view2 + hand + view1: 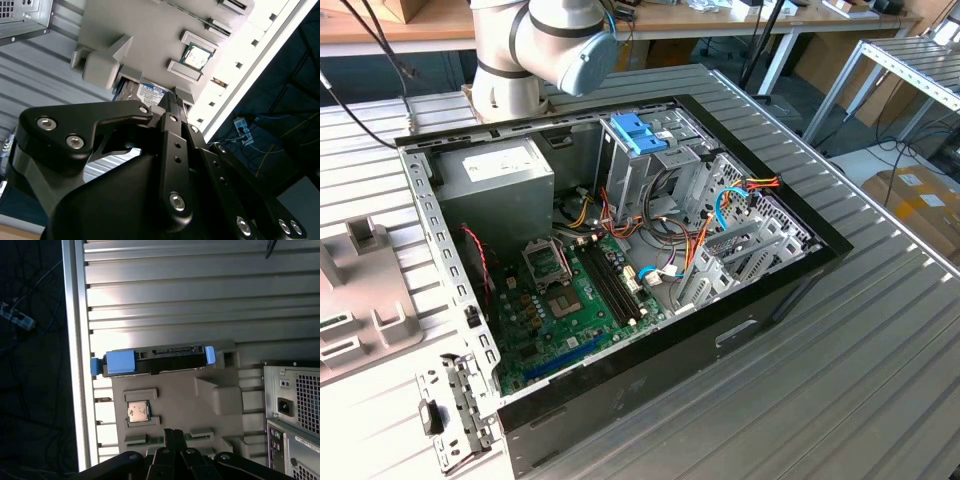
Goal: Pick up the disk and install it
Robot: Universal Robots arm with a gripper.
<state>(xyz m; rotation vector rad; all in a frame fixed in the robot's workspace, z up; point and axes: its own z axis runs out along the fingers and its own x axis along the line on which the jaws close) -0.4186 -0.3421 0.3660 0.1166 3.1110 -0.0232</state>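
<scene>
In the exterior view, the arm (545,45) is standing behind the open computer case (650,370), with a grey fixture (360,300) lying at the exterior view's left. In the second wrist view, the gripper (173,95) is hanging over that fixture, its fingers pressed together and holding nothing. The disk (149,93) is peeking out just past its tips. In the first wrist view, the disk is lying along the fixture's far edge, near a processor chip (138,411).
</scene>
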